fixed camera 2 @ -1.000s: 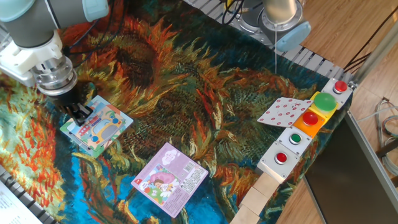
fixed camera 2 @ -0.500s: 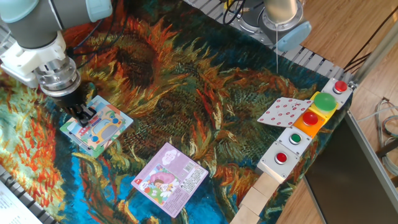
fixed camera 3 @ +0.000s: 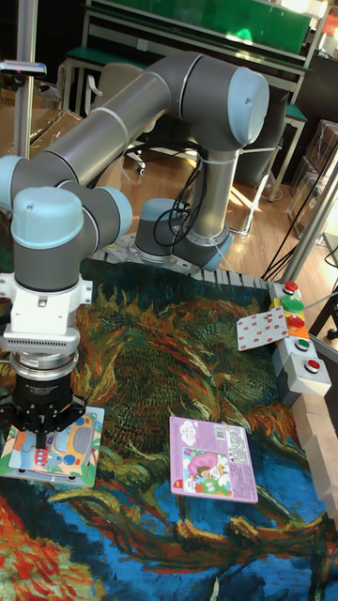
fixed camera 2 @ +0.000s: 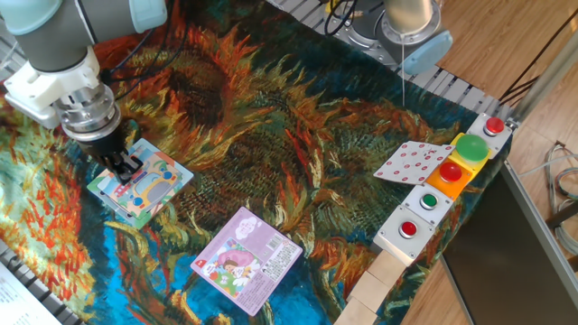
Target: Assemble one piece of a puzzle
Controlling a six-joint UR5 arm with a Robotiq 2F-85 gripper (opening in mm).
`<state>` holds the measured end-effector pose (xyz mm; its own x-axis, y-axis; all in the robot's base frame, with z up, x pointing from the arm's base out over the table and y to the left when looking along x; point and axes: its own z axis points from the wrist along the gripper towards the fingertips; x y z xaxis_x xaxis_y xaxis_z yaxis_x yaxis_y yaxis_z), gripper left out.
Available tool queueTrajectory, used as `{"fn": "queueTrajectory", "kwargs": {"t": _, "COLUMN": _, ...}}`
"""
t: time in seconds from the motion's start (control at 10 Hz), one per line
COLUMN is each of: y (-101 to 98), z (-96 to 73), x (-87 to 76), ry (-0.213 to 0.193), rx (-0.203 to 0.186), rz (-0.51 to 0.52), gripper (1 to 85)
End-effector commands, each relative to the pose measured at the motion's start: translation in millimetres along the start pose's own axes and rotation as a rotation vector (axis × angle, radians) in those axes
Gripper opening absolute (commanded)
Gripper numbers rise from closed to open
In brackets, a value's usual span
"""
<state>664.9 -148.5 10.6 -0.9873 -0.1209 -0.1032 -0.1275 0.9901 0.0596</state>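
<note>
The puzzle (fixed camera 2: 153,185) is a square board with a teal edge and a bus picture, lying flat on the painted cloth at the left. In the tall fixed view the puzzle (fixed camera 3: 77,449) sits at the lower left. My gripper (fixed camera 2: 124,166) points straight down onto the board's upper left part, and its dark fingers (fixed camera 2: 132,165) stand close together, touching or nearly touching the surface. From the tall camera, my gripper (fixed camera 3: 41,439) covers the board's upper left part. The piece is hidden: I cannot tell it apart from the board's print under the fingers.
A purple-pink card (fixed camera 2: 247,257) lies to the right of the puzzle. A red-and-white patterned card (fixed camera 2: 411,162) leans on the button boxes (fixed camera 2: 447,181) at the right edge. Wooden blocks (fixed camera 2: 379,280) line the front right corner. The arm's base (fixed camera 3: 183,239) stands behind the cloth.
My gripper has crept a little to the right over the puzzle. The board and both cards have stayed in place.
</note>
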Motion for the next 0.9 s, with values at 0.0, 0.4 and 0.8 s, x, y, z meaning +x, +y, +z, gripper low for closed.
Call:
{"fn": "queueTrajectory", "kwargs": {"t": 0.0, "y": -6.7, "z": 4.7, "x": 3.4, "ry": -0.015, "rx": -0.011, "rz": -0.005, "gripper": 1.3}}
{"fn": "queueTrajectory", "kwargs": {"t": 0.4, "y": -6.0, "z": 6.9, "x": 4.7, "ry": -0.017, "rx": -0.014, "rz": -0.005, "gripper": 1.3}}
{"fn": "queueTrajectory", "kwargs": {"t": 0.8, "y": -5.2, "z": -4.5, "x": 5.1, "ry": 0.003, "rx": -0.001, "rz": 0.001, "gripper": 1.3}}
